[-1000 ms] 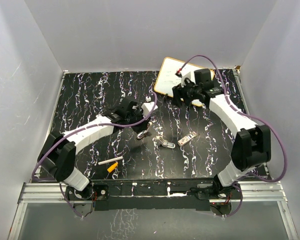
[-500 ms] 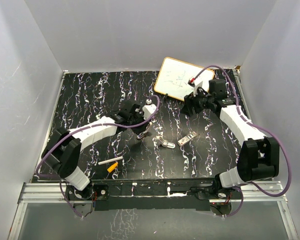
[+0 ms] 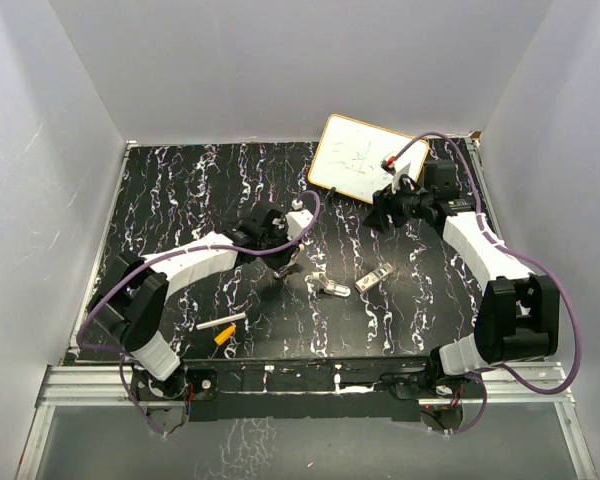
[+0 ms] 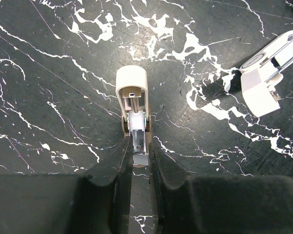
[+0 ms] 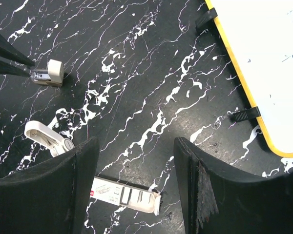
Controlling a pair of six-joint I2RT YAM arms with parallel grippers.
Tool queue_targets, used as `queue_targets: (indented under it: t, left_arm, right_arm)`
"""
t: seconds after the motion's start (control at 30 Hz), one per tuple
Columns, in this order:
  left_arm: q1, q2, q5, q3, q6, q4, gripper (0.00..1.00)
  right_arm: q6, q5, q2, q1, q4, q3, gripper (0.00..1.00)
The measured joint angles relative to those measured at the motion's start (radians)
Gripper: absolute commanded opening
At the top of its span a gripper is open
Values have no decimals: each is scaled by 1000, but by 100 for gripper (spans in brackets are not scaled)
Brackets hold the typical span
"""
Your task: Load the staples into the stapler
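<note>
The stapler (image 3: 332,288), small and white, lies open on the black marbled table; it also shows in the left wrist view (image 4: 266,80) and the right wrist view (image 5: 46,139). A staple box (image 3: 375,278) lies to its right, under the right gripper (image 5: 124,195). My left gripper (image 3: 286,262) is shut (image 4: 139,151) on a small cream-capped metal piece (image 4: 132,90), held low over the table left of the stapler. That piece shows in the right wrist view (image 5: 49,73). My right gripper (image 3: 380,215) is open and empty (image 5: 136,146), above the table behind the box.
A yellow-framed whiteboard (image 3: 365,158) lies at the back right, close to the right gripper (image 5: 263,63). A white stick (image 3: 221,322) and an orange piece (image 3: 224,336) lie at the front left. Grey walls enclose the table.
My right arm has swung right and nearer, off the whiteboard's edge, with the gripper still open. My left gripper has stayed almost in place, still holding the cream piece.
</note>
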Motion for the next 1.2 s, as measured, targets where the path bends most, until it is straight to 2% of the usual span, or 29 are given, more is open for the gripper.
queue_targets:
  t: [1.2]
  left_arm:
    - [-12, 58, -43, 8, -2, -2, 0]
  right_arm:
    - [0, -37, 0, -14, 3, -23, 66]
